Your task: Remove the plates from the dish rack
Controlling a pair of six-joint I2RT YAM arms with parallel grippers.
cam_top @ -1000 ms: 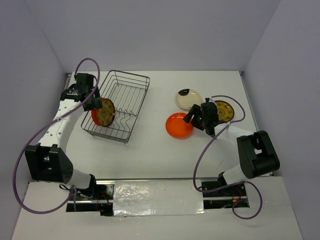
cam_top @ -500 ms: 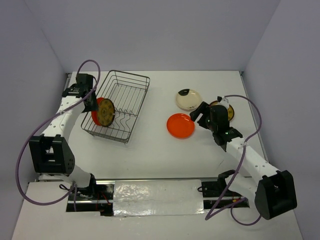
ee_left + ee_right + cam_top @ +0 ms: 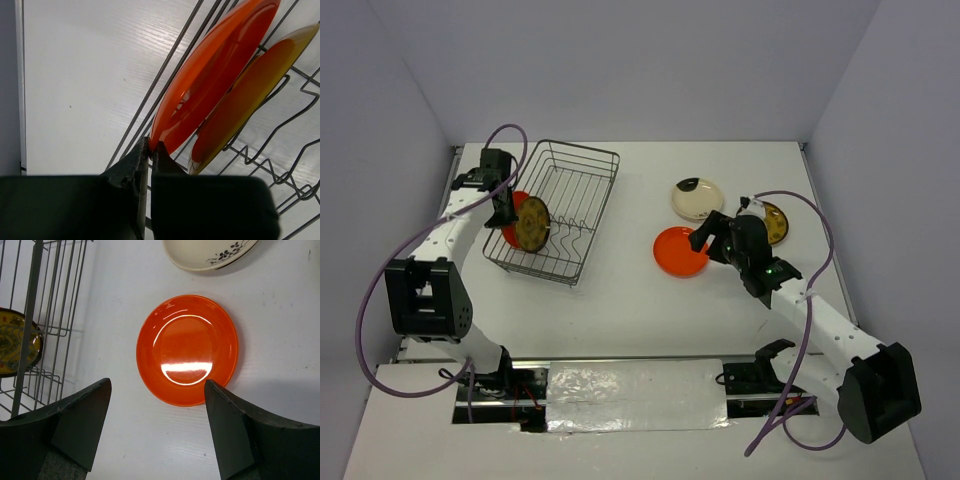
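Here the left end effector (image 3: pixel 150 146) pinches a glossy round orange-red plate (image 3: pixel 210 85).

I see a white table (image 3: pixel 620 300), matte top, boxed in by plain pale-lilac walls: far wall (image 3: pixel 640 70), left wall (image 3: pixel 370 150), right wall (image 3: pixel 905 150). Light's even & soft, faint shadows only. Shiny foil-like strip (image 3: pixel 635 385) runs along the near edge, approx. mid.

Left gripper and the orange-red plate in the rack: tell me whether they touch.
Touching. The left wrist view shows the left gripper pinching the lower rim of the orange-red plate.
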